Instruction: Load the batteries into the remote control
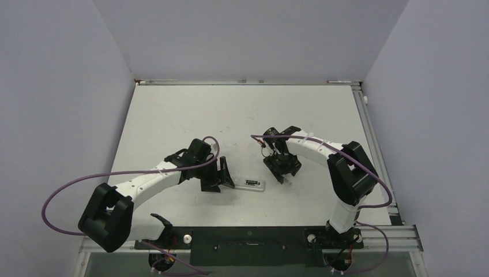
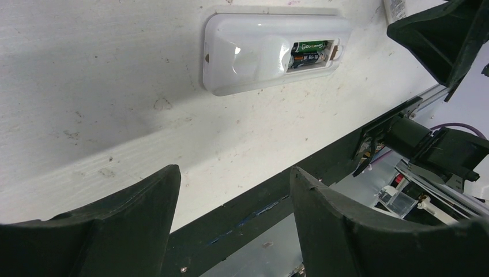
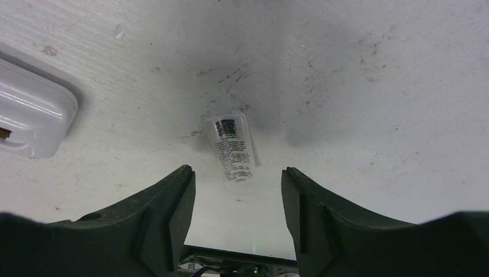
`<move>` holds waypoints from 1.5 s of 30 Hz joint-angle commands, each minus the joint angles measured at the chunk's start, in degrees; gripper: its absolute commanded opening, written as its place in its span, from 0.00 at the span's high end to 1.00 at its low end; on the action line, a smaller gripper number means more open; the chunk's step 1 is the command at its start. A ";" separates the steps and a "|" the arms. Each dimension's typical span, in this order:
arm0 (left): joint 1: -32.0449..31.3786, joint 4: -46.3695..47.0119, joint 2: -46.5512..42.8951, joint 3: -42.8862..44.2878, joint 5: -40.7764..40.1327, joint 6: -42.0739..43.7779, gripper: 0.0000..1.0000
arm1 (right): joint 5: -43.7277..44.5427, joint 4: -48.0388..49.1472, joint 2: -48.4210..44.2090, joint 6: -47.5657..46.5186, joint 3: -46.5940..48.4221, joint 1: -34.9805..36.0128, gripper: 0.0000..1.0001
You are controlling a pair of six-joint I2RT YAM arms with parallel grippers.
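The white remote control [image 1: 251, 184] lies flat on the table between the two arms, battery side up. In the left wrist view the remote control [image 2: 259, 55] shows its uncovered slot at the right end. The batteries [image 2: 310, 53] lie in the slot side by side, one with a green label. My left gripper [image 2: 233, 179] is open and empty, its tips short of the remote; in the top view my left gripper [image 1: 222, 179] is just left of the remote. My right gripper [image 3: 237, 173] is open and empty over the table, right of the remote.
A small white cover piece [image 3: 232, 147] with a printed label lies flat just ahead of the right fingers, apart from the remote's corner [image 3: 29, 115]. A black finger of the right gripper [image 2: 444, 34] shows near the remote's slot end. The table's dark front rail [image 2: 300, 179] runs below.
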 commanded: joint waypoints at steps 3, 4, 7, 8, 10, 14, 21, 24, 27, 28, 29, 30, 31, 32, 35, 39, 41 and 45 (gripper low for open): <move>0.33 -0.37 -0.70 2.53 1.41 1.34 0.33 | 0.73 -1.34 1.23 -1.47 1.95 0.87 0.42; 0.32 -0.37 -0.62 2.45 1.54 1.37 0.32 | 0.61 -1.45 1.86 -1.47 2.05 0.90 0.42; 0.32 -0.68 -0.74 2.68 1.39 1.62 0.32 | 0.77 -1.71 4.11 -1.48 2.17 1.28 0.42; 0.32 -0.72 -0.89 2.68 1.28 1.70 0.32 | 0.59 -1.65 4.54 -1.50 2.17 1.53 0.42; 0.34 -0.72 -0.78 2.59 1.13 1.73 0.32 | 0.06 -1.24 4.78 -1.64 1.89 1.70 0.43; 0.32 -0.29 -0.08 2.61 1.50 1.64 0.32 | -1.49 -0.24 4.65 -1.86 1.00 1.53 0.46; 0.32 -0.78 -0.09 3.31 1.27 1.85 0.32 | -3.13 0.83 5.12 -1.75 -0.03 1.26 0.54; 0.32 -0.73 -0.09 3.17 1.18 1.82 0.32 | -3.20 0.93 5.73 -1.66 -0.04 1.04 0.59; 0.32 -0.59 -0.31 2.63 0.85 1.57 0.32 | -3.74 1.12 6.48 -1.65 -0.24 0.98 0.73; 0.32 -0.50 -0.43 2.43 0.75 1.44 0.32 | -3.64 0.83 6.83 -1.72 -0.18 1.04 0.80; 0.32 -0.55 -0.58 2.24 0.73 1.32 0.32 | -3.27 0.60 6.99 -1.61 -0.01 1.09 0.88; 0.32 -0.61 -0.92 2.18 0.68 1.17 0.32 | -2.87 0.51 6.98 -1.50 0.19 1.29 0.91; 0.32 -0.72 -1.37 2.18 0.58 1.01 0.32 | -2.37 0.49 6.58 -1.33 0.35 1.38 0.91; 0.32 -0.95 -1.89 2.28 0.46 0.88 0.32 | -2.20 0.59 5.81 -1.23 0.61 1.45 0.92; 0.39 -1.94 -3.59 3.34 0.07 0.49 0.32 | -2.12 0.93 1.95 -0.92 1.42 1.54 0.91; 0.73 -2.59 -5.96 5.22 2.14 -0.48 0.31 | -2.18 0.60 -4.36 -1.16 3.44 3.31 0.91; 1.04 -2.65 -7.09 6.39 3.75 -0.92 0.31 | -2.74 0.29 -6.99 -1.73 4.36 4.23 0.92; 1.83 -3.33 -9.12 8.23 7.08 -1.84 0.30 | -5.46 0.09 -11.75 -4.69 5.62 7.41 0.92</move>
